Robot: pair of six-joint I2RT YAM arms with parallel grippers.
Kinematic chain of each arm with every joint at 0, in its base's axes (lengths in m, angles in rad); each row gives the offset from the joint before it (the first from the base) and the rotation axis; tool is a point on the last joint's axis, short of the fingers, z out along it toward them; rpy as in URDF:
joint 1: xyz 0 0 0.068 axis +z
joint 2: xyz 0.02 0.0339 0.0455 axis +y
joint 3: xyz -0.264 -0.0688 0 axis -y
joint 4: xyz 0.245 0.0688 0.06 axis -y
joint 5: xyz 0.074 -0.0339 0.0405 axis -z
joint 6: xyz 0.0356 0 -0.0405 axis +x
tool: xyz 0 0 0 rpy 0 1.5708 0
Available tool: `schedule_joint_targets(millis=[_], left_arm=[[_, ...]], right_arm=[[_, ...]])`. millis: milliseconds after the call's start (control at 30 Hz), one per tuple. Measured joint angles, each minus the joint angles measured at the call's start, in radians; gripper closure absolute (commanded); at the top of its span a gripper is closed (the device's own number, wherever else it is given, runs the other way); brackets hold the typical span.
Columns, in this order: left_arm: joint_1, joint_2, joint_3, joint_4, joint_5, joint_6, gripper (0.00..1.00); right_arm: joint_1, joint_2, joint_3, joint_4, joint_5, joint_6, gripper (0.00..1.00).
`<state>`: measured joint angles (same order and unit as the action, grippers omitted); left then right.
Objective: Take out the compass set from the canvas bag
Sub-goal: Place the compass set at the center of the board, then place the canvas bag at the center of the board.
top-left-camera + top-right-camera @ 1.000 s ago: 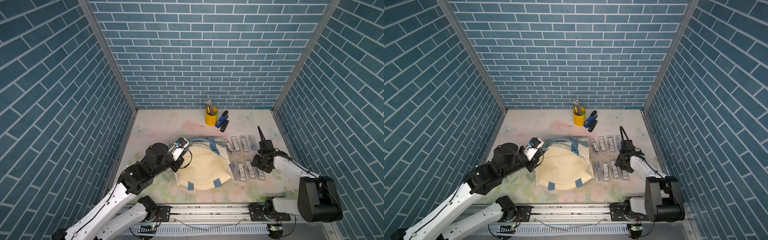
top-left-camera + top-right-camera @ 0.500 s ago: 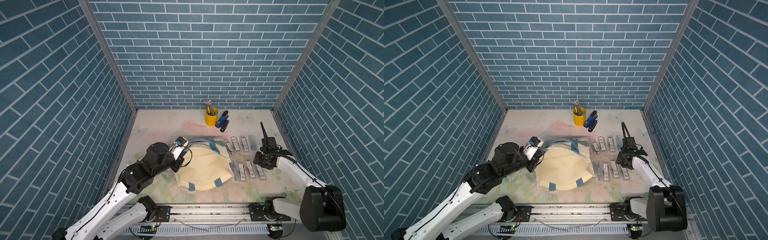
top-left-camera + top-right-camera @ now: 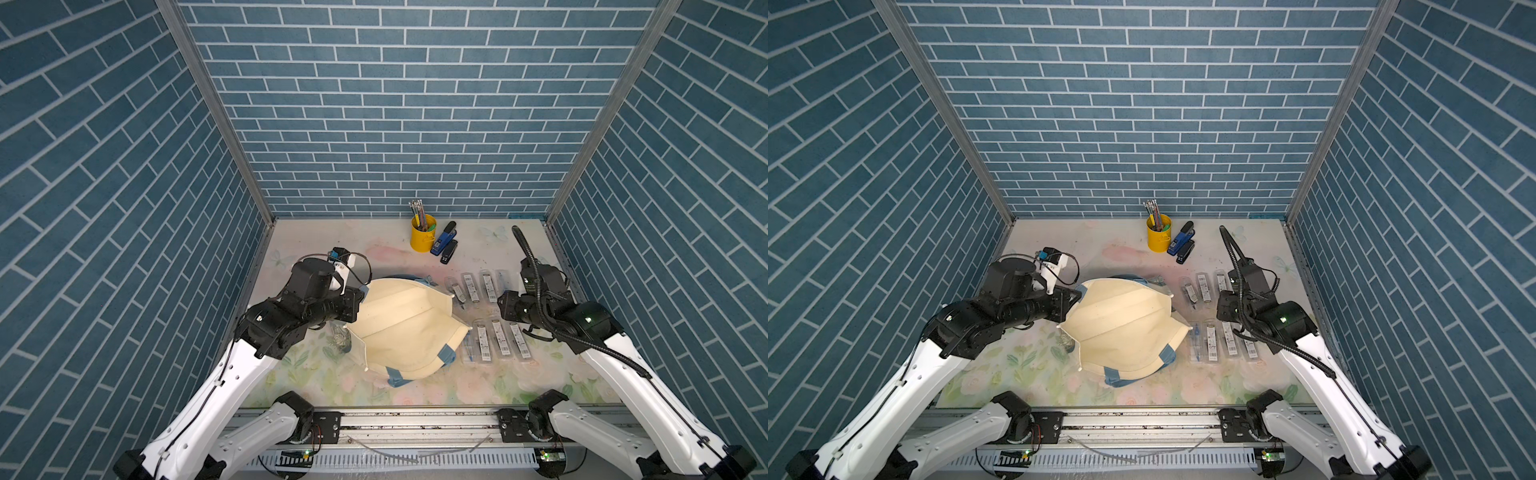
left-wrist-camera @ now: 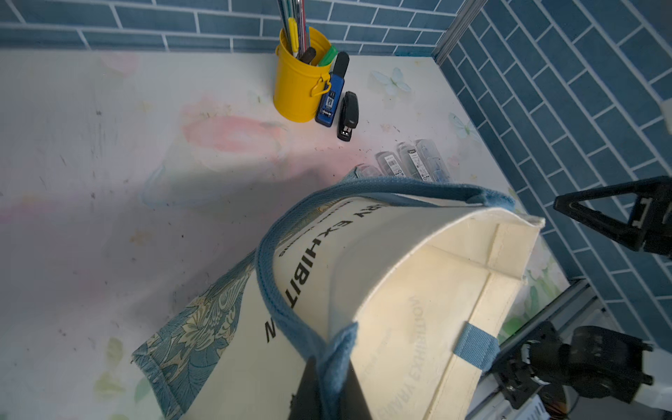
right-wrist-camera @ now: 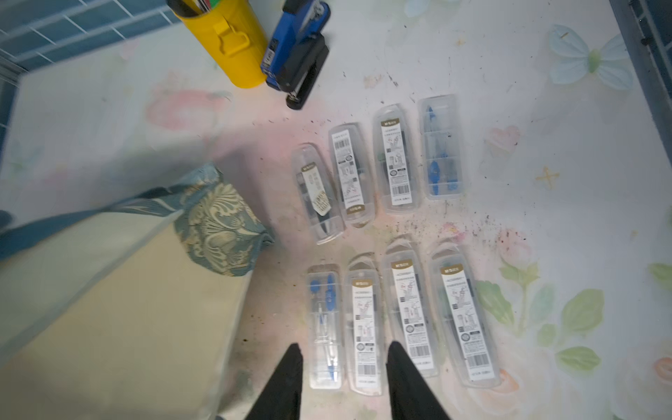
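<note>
Two risks: left fingers [image 4: 305, 396] clamping the canvas bag [image 4: 400, 283] by its strap [image 4: 271, 283] may slip; right fingers [image 5: 287, 385], apart and empty, may scatter compass sets [image 5: 403, 316].

Bright even light, soft shadow beside canvas bag [image 4: 418, 291], right wrist view motion-blurred, edges curved.

Black "EXHIBIT" lettering on canvas bag [image 4: 382, 291], labels on compass set cases [image 5: 398, 160] unreadable

The cream canvas bag [image 3: 407, 328] lay slumped, its mouth apparently held open, with light blue straps and a teal leaf-patterned end panel. Just beside it, eight clear-cased compass sets [image 5: 397, 160] lay flat in two rows.
</note>
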<state>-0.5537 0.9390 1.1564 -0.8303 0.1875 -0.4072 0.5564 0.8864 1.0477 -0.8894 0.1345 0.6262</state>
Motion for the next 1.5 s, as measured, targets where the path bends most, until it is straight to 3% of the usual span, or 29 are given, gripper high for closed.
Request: schedule_joint_targets(millis=[133,300,433,600,800,900,967,1067,1133,1500], left_arm=[[0.005,0.016,0.005,-0.025,0.024,-0.084,1.00],[0.019,0.016,0.005,-0.046,0.042,-0.155,1.00],[0.040,-0.003,-0.002,-0.050,0.050,-0.197,1.00],[0.056,-0.028,-0.023,-0.055,0.057,-0.230,1.00],[0.059,-0.029,-0.064,-0.039,0.074,-0.246,1.00],[0.061,-0.032,-0.087,-0.023,0.084,-0.251,1.00],[0.064,-0.039,-0.098,-0.016,0.089,-0.253,1.00],[0.073,-0.048,-0.111,-0.005,0.100,-0.253,1.00],[0.082,-0.051,-0.114,0.000,0.109,-0.252,1.00],[0.102,-0.039,-0.100,-0.040,0.198,-0.252,1.00]], right_arm=[[0.173,-0.037,-0.003,0.026,0.002,0.018,0.52],[0.415,-0.004,-0.015,0.103,0.026,-0.198,0.40],[0.505,0.012,-0.027,0.119,0.105,-0.297,0.39],[0.503,0.091,-0.005,0.044,0.209,-0.073,0.37],[0.503,0.129,-0.129,0.227,0.118,0.209,0.34],[0.502,0.264,-0.134,0.317,0.047,0.263,0.46],[0.501,0.360,-0.124,0.356,0.000,0.282,0.70],[0.497,0.415,-0.107,0.373,-0.030,0.282,0.91],[0.488,0.420,-0.074,0.370,-0.047,0.288,1.00],[0.319,0.595,0.280,0.236,-0.238,0.200,1.00]])
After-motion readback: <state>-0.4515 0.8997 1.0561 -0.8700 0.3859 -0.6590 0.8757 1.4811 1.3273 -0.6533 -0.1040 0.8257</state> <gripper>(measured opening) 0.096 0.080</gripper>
